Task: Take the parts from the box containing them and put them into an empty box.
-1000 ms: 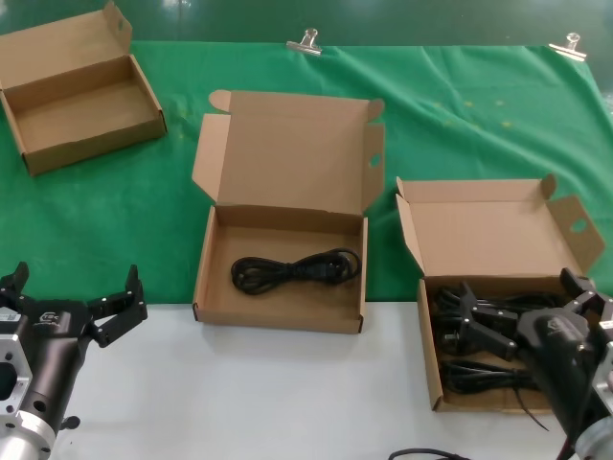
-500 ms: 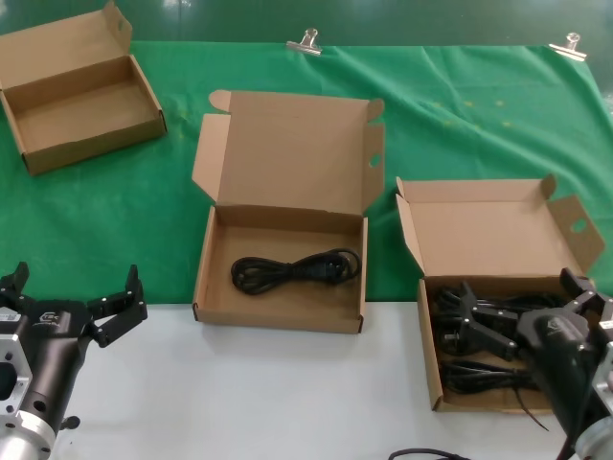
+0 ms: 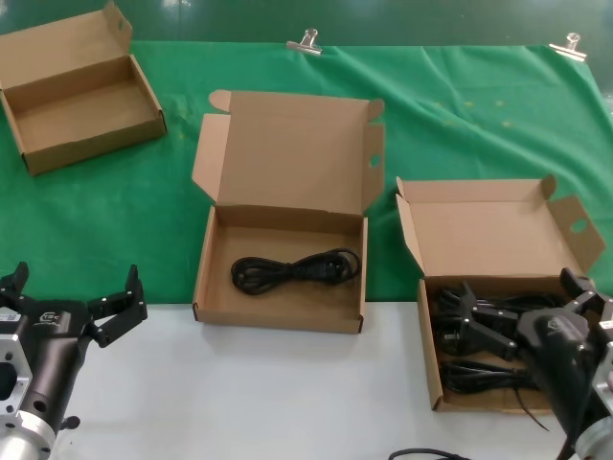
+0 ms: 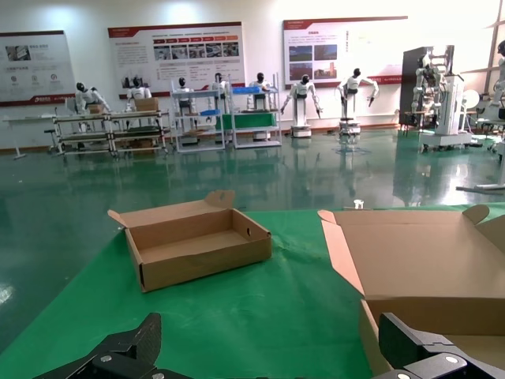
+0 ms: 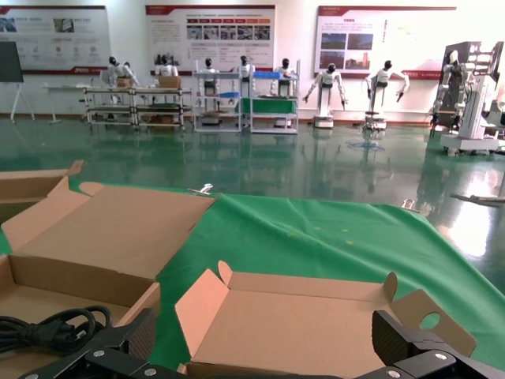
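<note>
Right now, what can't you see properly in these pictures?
- How many cords lie in the right box: head view, the right gripper covers part of the pile.
- The near end of that box: head view, hidden behind the right arm.
- The middle box's tray: left wrist view, cut off by the picture's edge.
- The wall posters' words: right wrist view, too small.
</note>
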`<action>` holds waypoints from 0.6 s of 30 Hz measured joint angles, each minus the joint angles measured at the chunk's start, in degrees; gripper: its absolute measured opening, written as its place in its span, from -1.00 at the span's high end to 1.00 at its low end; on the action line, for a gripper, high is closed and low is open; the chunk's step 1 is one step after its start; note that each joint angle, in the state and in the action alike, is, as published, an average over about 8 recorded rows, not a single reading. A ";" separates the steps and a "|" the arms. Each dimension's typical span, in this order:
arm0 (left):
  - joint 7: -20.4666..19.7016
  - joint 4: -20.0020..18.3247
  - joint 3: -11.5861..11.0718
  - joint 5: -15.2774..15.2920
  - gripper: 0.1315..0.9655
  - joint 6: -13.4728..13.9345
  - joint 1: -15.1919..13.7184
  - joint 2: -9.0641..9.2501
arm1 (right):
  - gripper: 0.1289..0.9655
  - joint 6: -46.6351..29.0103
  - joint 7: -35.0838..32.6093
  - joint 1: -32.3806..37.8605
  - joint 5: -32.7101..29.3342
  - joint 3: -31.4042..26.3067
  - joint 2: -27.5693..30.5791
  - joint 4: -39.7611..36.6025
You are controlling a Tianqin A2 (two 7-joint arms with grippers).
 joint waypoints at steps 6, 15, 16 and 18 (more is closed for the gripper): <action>0.00 0.00 0.00 0.00 -1.00 0.00 0.00 0.00 | -1.00 0.00 0.00 0.00 0.00 0.00 0.00 0.00; 0.00 0.00 0.00 0.00 -1.00 0.00 0.00 0.00 | -1.00 0.00 0.00 0.00 0.00 0.00 0.00 0.00; 0.00 0.00 0.00 0.00 -1.00 0.00 0.00 0.00 | -1.00 0.00 0.00 0.00 0.00 0.00 0.00 0.00; 0.00 0.00 0.00 0.00 -1.00 0.00 0.00 0.00 | -1.00 0.00 0.00 0.00 0.00 0.00 0.00 0.00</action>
